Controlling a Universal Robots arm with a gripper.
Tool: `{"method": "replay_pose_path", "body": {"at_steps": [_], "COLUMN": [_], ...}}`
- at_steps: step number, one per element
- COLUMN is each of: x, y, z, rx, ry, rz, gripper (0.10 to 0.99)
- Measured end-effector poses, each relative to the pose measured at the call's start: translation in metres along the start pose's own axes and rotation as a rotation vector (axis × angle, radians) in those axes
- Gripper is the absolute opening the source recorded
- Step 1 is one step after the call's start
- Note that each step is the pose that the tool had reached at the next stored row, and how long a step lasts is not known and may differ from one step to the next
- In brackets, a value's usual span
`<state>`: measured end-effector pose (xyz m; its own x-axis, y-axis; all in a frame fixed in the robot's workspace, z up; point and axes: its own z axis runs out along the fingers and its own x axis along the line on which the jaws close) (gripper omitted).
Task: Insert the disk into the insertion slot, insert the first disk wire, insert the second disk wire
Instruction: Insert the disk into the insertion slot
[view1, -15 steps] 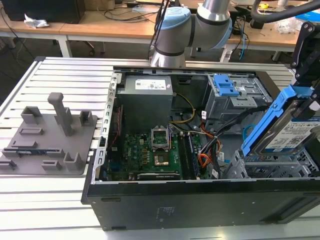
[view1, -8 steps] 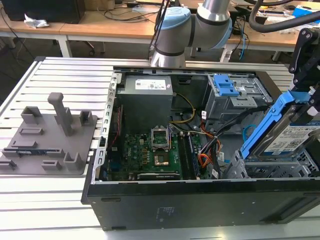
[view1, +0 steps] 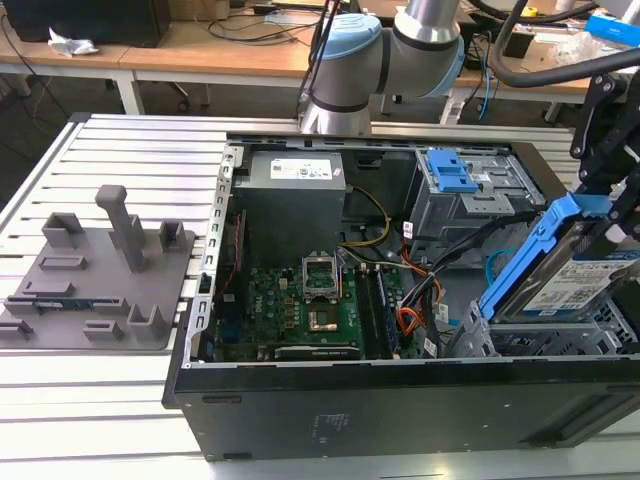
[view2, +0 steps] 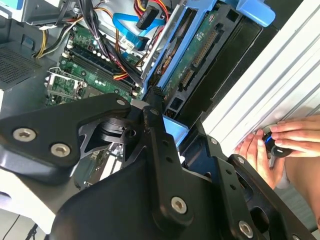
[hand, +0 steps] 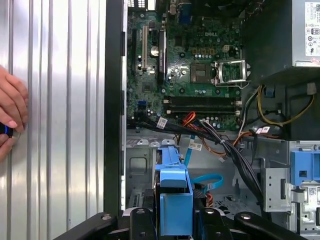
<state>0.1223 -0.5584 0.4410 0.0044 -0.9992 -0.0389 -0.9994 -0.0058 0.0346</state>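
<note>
The disk (view1: 572, 275), a silver drive with a white label in a bright blue carrier, stands steeply tilted at the exterior view's right end of the open computer case. Its lower end sits at the insertion slot (view1: 560, 338), a small grey perforated cage. My gripper (view1: 597, 208) is shut on the carrier's raised upper end. In the first wrist view the disk (hand: 172, 197) appears edge-on, with the gripper (hand: 175, 216) clamped on its blue end. The second wrist view shows the disk's green circuit-board underside (view2: 200, 55) beyond a black finger (view2: 150, 112).
A motherboard (view1: 300, 300), a big grey box (view1: 295, 195), loose cables (view1: 410, 300) and a larger cage with a blue latch (view1: 450, 175) crowd the case. A grey fixture plate (view1: 100, 270) lies on the ribbed table. A person's hand (hand: 10, 120) rests beside the case.
</note>
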Motion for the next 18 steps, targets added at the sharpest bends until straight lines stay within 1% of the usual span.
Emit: {"method": "replay_pose_path", "body": {"at_steps": [2, 4, 5, 8, 9, 10, 11, 18], "x": [0.0002, 0.0005, 0.0006, 0.0007, 0.0007, 0.0007, 0.0007, 0.0007], "y": [-0.0001, -0.0005, -0.0006, -0.0006, -0.0006, -0.0006, -0.0005, -0.0005], "z": [0.004, 0.0133, 0.0164, 0.0169, 0.017, 0.017, 0.017, 0.017], "rx": [0.0, 0.0, 0.0, 0.0, 0.0, 0.0, 0.0, 0.0], "ry": [0.0001, 0.0, 0.0001, 0.0003, 0.0002, 0.0002, 0.0002, 0.0004], "rz": [0.0, 0.0, 0.0, 0.0, 0.0, 0.0, 0.0, 0.0], "gripper": [0.365, 0.365, 0.365, 0.373, 0.431, 0.431, 0.502, 0.502]}}
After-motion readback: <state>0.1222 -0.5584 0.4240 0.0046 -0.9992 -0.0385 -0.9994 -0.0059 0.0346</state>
